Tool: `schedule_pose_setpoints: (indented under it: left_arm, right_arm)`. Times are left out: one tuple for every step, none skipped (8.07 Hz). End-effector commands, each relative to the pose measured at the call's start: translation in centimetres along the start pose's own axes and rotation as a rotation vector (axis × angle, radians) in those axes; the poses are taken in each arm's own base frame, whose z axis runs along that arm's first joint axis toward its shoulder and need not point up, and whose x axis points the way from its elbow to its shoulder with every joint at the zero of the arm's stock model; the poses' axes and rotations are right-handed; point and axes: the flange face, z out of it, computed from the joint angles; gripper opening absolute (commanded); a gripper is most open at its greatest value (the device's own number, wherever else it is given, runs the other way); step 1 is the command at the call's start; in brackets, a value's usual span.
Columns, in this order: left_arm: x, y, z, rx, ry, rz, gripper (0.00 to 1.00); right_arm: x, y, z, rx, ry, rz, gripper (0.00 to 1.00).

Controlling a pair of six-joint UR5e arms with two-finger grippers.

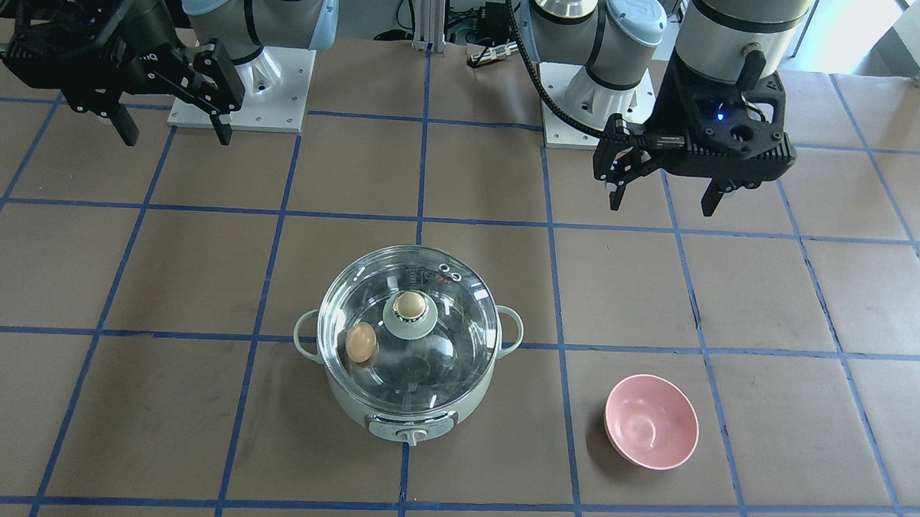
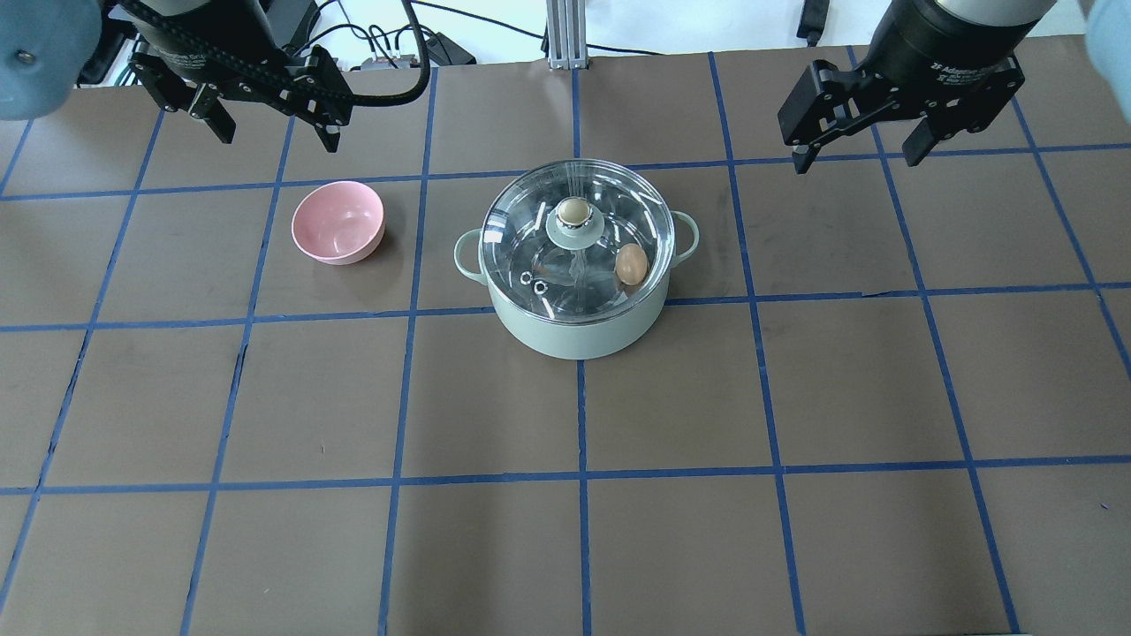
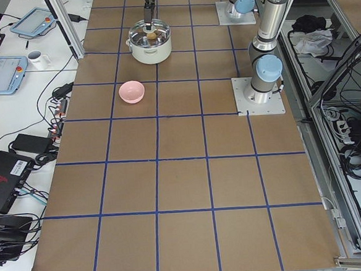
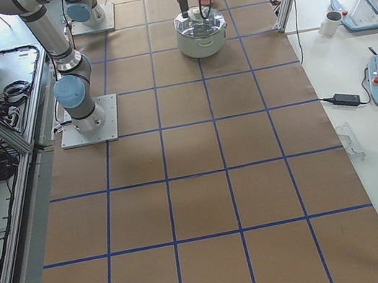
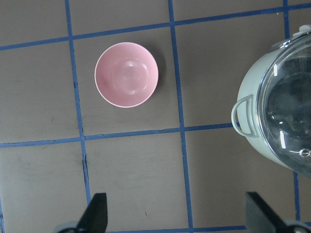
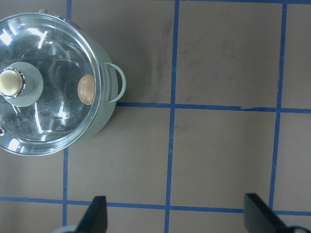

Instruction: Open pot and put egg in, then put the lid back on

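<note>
We see the pot (image 2: 579, 331) standing mid-tabletop (image 2: 707, 397) with the lid (image 2: 530, 238) seated on its rim. The egg (image 2: 631, 263) shows at the glass near the wall on the right arm's side; we judge it lies inside, though we cannot rule out that it rests on top. The left gripper (image 2: 279, 140) and right gripper (image 2: 855, 161) hang released, well apart from the pot. The lid looks stiff, slick and breakable, so its knob (image 2: 573, 210) is the sound hold. The egg is light, smooth and fragile, wanting a soft pinch across its middle.
</note>
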Motion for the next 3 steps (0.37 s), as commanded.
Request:
schedule_pose_setpoints:
  left_arm:
    - [-0.10,0.05,-0.57,0.014,0.032,-0.014,1.00]
    - [-0.10,-0.05,-0.40,0.011,0.031,-0.014,1.00]
    - [0.07,-0.20,-0.14,0.007,0.046,-0.015,1.00]
  right_arm:
    - [0.03,0.05,0.42,-0.006,0.001,0.000,1.00]
    - [0.01,0.05,0.42,-0.006,0.000,0.002,1.00]
    - [0.03,0.08,0.51,-0.009,0.001,0.002,1.00]
